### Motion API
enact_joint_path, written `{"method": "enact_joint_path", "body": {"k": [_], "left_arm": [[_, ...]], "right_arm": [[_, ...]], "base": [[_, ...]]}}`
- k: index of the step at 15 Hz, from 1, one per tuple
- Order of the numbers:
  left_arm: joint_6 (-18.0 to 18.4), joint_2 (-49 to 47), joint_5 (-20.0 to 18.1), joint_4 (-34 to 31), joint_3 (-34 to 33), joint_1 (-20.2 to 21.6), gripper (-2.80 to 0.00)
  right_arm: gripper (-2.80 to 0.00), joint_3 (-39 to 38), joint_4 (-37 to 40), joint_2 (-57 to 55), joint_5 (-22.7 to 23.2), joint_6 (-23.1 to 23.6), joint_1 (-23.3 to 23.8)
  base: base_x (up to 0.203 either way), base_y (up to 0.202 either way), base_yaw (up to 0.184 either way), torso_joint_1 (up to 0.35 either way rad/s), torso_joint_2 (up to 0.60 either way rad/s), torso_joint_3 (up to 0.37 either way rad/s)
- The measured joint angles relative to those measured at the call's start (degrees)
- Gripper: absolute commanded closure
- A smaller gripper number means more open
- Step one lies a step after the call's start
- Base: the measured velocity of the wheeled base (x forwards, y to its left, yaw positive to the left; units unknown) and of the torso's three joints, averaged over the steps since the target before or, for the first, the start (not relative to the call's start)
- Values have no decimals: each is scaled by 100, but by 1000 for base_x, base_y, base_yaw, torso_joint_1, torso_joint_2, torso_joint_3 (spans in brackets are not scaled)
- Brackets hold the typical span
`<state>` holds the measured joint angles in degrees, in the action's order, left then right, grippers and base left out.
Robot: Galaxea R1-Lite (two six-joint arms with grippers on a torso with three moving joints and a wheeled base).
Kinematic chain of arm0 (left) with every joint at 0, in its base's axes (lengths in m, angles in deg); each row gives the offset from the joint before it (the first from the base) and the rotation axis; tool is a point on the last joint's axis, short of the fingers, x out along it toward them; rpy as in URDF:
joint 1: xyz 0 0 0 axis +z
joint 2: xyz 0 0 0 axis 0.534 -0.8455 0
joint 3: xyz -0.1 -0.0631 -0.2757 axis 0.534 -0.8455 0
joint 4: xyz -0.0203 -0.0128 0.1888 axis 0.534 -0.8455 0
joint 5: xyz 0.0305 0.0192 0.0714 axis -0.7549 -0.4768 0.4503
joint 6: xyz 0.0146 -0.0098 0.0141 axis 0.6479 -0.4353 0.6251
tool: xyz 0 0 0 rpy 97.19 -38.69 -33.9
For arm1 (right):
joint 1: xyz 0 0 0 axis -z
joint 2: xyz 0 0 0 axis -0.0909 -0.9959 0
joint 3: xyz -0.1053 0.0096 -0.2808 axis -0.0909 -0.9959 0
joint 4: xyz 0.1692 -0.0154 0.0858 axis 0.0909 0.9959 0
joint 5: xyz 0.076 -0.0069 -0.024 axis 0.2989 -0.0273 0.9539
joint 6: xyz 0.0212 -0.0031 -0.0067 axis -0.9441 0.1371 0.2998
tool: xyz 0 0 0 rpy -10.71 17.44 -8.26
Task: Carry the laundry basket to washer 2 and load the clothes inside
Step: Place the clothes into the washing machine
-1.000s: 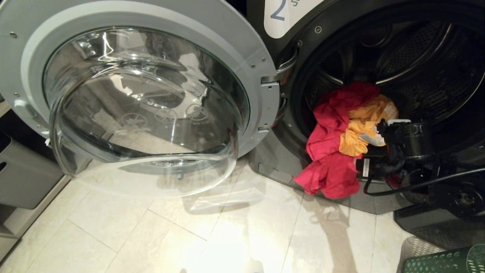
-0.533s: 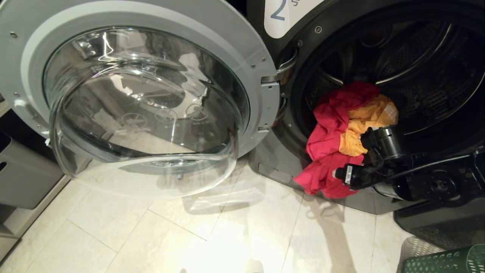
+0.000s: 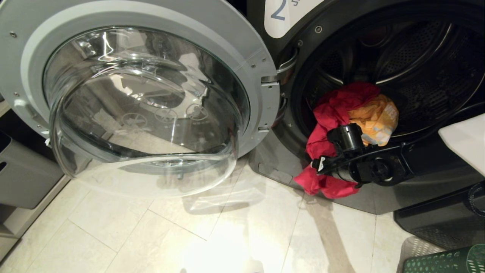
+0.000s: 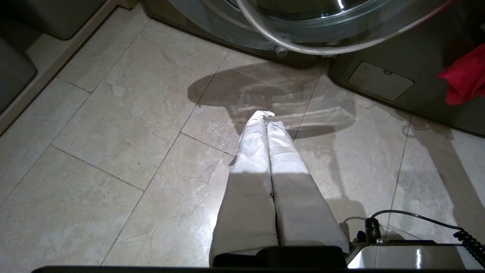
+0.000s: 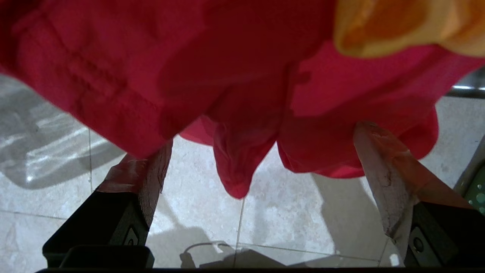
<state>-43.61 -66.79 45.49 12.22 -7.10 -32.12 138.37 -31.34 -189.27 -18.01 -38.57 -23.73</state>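
Spreading wide, right gripper (image 5: pixel 261 151) with taped fingers (image 5: pixel 382 167), holding nothing, reaching down to the hanging red garment (image 5: pixel 235 83) at the drum mouth. Draping over the lip of the opening, that red cloth, its lowest fold dangling between the two fingers. Bunching just behind it inside the perforated steel drum, the orange-yellow garment (image 3: pixel 377 115). Standing open, dark grey front-load washer 2 (image 3: pixel 329 22) with its white label and blue numeral, its round glass door (image 3: pixel 144 102) swinging out to the left. Peeking in at the lower right corner of the head view, the dark green perforated plastic laundry basket (image 3: pixel 443 261), on the pale tiled floor (image 3: pixel 151 235). Hanging closed over the tiles, well apart from the clothes, left gripper (image 4: pixel 267 117).
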Motion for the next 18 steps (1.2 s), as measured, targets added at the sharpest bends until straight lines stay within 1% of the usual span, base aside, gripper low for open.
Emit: {"method": "enact_joint_path", "body": {"k": [3,5,7,8,9,14,18], "left_arm": [[-2,0,-2,-2,0,0,0],[0,0,-2,-2,0,0,0],[0,0,1,0,0,0,0],[0,0,0,0,0,0,0],[-2,0,0,-2,0,0,0],[0,0,2,-2,0,0,0],[0,0,2,0,0,0,0]], "right_arm": [[-280,586,6,-437,-153,83,0],[-280,914,4,-666,-315,260,0],[-280,1076,-44,-826,-544,490,0],[-280,1106,-89,-874,-641,523,0],[0,1123,-104,-904,-678,532,0],[0,1125,-93,-912,-810,562,6],[0,990,-71,-697,-916,565,5]], "base": [[0,0,0,0,0,0],[0,0,0,0,0,0],[0,0,0,0,0,0],[0,0,0,0,0,0],[0,0,0,0,0,0],[0,0,0,0,0,0],[0,0,0,0,0,0]]}}
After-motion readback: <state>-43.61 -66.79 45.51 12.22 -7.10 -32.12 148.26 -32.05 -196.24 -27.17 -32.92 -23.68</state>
